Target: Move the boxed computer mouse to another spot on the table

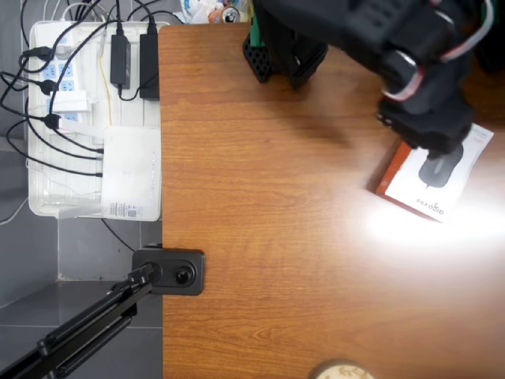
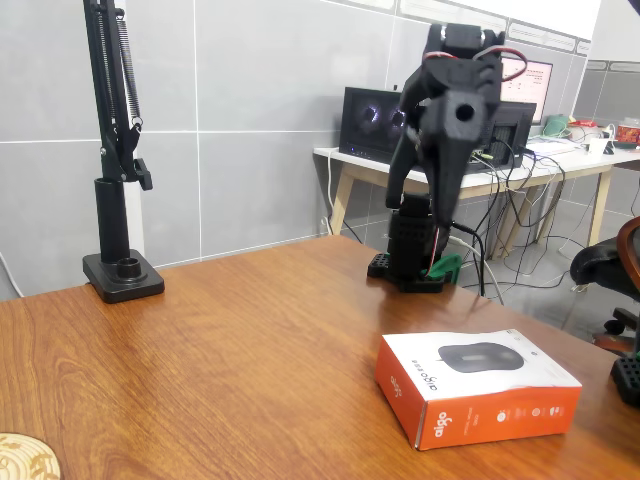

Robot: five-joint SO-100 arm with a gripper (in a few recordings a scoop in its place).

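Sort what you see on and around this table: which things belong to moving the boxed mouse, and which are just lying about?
Belongs to the job:
boxed computer mouse
table
gripper, raised above the box

Just lying about:
lamp-arm clamp base
white tray of power strips and cables
white router-like box
round wooden coaster

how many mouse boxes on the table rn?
1. The boxed computer mouse lies flat on the wooden table, at the right edge in the overhead view, partly under the gripper there. None seen elsewhere; the arm hides some tabletop.
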